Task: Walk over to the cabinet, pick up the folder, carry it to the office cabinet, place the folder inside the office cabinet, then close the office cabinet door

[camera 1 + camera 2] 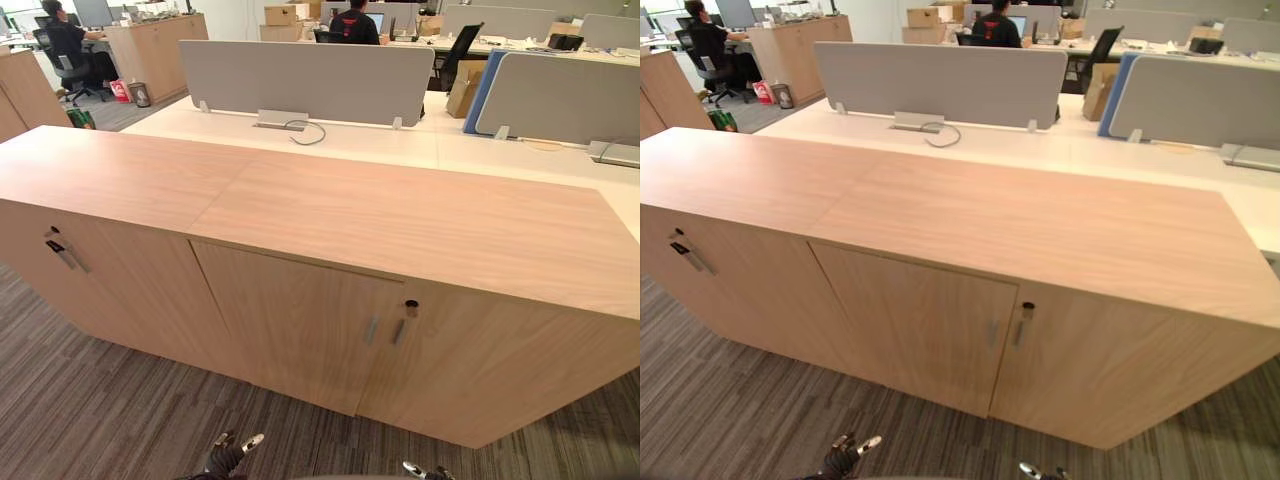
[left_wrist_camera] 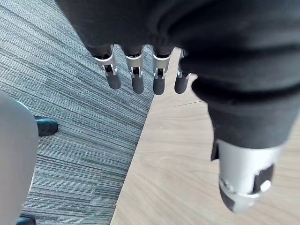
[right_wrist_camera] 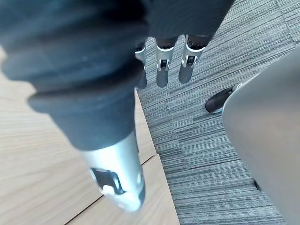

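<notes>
— Where are you standing?
— I'm right in front of the cabinet (image 1: 300, 320). Its doors are closed, and the two handles (image 1: 385, 330) sit side by side at the middle seam.
— And the hands?
— My left hand (image 2: 137, 77) hangs low over the carpet (image 2: 70, 93) beside the cabinet front, fingers straight and apart, gripping nothing. My right hand (image 3: 162, 70) is the same.
— The folder?
— I cannot tell where it is.
</notes>
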### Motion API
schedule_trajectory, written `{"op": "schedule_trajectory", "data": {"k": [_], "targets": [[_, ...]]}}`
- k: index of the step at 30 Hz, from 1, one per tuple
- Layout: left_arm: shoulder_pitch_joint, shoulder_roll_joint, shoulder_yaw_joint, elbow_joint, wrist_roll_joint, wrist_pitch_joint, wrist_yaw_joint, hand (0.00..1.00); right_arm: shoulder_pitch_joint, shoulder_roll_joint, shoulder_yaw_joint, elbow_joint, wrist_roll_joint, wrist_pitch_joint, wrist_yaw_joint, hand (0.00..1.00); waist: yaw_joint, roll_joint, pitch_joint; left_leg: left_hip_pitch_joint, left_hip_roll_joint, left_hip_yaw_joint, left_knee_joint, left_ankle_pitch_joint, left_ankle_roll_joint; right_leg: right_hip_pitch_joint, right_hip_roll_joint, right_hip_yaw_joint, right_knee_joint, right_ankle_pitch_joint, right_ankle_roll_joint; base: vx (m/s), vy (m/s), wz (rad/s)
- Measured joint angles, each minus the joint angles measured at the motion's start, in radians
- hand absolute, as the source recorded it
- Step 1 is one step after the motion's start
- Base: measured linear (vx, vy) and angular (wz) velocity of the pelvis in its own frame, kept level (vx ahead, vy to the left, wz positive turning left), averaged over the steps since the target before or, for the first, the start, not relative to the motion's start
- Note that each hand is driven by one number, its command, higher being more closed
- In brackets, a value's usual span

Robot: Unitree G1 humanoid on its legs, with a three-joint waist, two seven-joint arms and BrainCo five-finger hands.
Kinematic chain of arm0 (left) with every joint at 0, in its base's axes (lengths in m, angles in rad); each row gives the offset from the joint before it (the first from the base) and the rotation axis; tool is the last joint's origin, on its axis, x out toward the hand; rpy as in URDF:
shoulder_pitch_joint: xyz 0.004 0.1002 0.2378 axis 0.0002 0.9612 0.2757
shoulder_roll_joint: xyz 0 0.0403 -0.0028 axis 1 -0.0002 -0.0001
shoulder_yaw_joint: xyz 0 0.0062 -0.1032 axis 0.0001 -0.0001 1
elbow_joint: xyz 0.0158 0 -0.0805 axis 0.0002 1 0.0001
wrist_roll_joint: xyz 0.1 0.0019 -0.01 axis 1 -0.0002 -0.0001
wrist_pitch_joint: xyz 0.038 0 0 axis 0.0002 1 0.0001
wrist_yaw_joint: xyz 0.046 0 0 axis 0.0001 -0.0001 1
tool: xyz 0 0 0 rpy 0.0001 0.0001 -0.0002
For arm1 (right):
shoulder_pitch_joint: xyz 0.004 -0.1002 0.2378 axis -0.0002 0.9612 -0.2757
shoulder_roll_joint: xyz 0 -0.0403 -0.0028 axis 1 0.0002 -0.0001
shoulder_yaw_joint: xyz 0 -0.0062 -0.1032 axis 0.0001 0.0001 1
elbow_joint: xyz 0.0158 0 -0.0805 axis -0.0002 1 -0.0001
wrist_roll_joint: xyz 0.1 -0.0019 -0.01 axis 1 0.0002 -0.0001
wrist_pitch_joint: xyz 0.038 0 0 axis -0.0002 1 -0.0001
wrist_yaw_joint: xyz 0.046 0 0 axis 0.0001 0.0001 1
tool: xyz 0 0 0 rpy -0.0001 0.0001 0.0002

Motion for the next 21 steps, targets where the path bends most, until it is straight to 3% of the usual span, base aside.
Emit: {"op": "schedule_trajectory", "data": {"k": [8,14,18,21], "targets": [[-0.002,-0.017,0.07,0.002,-0.007,0.009,-0.001,0.0,-0.005,0.002,0.027,-0.015,0.0,0.002,-0.001,0.0,-0.004,-0.002,0.015,-0.006,-0.001,0.022,0.021,-0.011,0.011,-0.013,-0.002,0.027,0.009,0.003,0.002,0.02,0.015,-0.1],[-0.025,-0.025,0.079,-0.009,0.011,0.009,-0.003,0.0,-0.016,-0.018,0.099,-0.053,-0.015,0.007,-0.001,0.0,0.005,0.018,0.058,-0.038,0.006,0.075,0.105,-0.065,0.03,-0.086,-0.015,0.026,0.113,-0.015,0.017,-0.01,0.044,-0.27],[-0.024,-0.024,0.066,-0.012,0.046,0.009,-0.013,0.0,-0.013,-0.017,0.086,-0.057,-0.034,0.016,0.002,0.0,-0.004,0.02,0.047,-0.037,-0.006,0.099,0.124,-0.078,0.034,-0.093,-0.039,-0.05,0.135,-0.03,0.016,-0.02,0.042,-0.1],[-0.025,-0.02,0.053,-0.005,0.045,0.01,-0.014,0.0,-0.009,-0.006,-0.007,-0.036,-0.034,0.02,0.005,0.0,-0.001,0.019,0.035,-0.031,-0.005,0.081,0.115,-0.072,0.033,-0.051,-0.033,-0.076,0.063,-0.001,0.019,0.02,-0.013,0.16]]}}
